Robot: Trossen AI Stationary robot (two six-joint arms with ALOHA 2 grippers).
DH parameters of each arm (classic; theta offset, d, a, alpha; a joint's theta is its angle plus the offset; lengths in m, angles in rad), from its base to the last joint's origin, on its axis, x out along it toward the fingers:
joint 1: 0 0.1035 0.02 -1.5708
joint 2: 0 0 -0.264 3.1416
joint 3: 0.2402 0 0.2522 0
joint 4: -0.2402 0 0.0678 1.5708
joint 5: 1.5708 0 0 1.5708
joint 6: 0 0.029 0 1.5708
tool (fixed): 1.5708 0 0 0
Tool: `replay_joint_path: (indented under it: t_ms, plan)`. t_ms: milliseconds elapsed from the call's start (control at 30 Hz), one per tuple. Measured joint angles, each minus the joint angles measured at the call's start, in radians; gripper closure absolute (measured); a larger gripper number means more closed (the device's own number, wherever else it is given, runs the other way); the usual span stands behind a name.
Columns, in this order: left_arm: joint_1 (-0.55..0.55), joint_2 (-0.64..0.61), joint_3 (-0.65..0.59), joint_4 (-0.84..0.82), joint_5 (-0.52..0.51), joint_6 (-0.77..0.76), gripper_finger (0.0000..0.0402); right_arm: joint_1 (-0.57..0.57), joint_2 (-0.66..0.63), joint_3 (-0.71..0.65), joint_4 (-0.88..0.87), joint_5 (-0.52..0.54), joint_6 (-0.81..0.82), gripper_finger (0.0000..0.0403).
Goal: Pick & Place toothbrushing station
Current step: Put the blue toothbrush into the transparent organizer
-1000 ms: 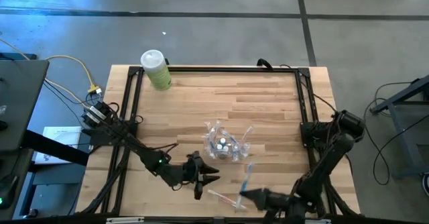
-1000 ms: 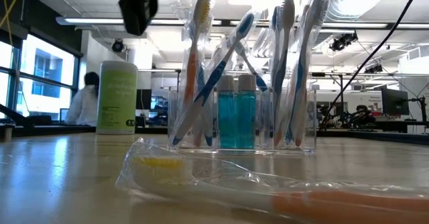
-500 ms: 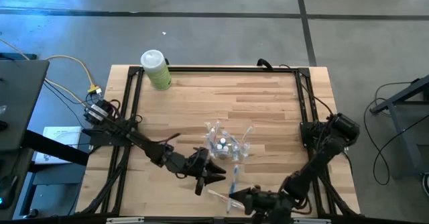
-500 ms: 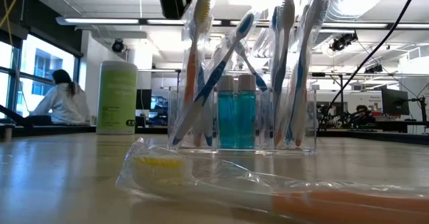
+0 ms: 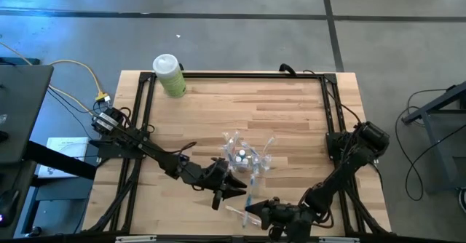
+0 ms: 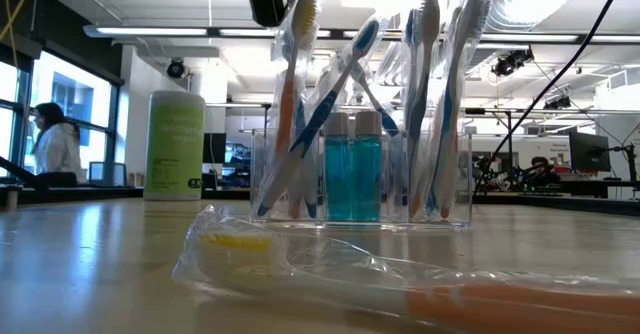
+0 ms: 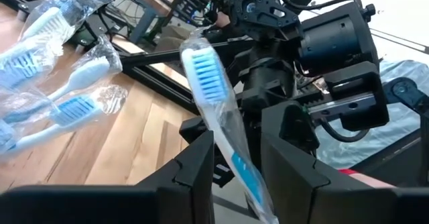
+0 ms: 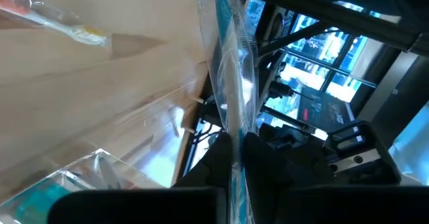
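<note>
Foreground toothbrush (image 6: 420,292) handle cut off

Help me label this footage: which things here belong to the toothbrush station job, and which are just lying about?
Part of the job:
- clear holder with upright wrapped toothbrushes and two blue-filled tubes
- blue wrapped toothbrush, pinched in the shut right claw
- orange wrapped toothbrush lying flat on the table
- left claw, open beside the blue brush

Lying about:
- green white-capped bottle at the far table edge

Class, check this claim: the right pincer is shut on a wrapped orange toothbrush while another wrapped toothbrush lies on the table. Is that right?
Not quite: the toothbrush in the right pincer is blue, as the right wrist view shows. The orange-handled wrapped toothbrush is the one lying on the table.
</note>
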Motion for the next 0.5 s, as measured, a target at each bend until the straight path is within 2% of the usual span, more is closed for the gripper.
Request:
replay_joint_path:
  t_ms: [500]
  plan:
    - [0.004, 0.0, 0.0, 0.006, 0.001, 0.027, 0.028, -0.024, -0.001, 0.0, 0.013, -0.023, -0.016, 0.0387]
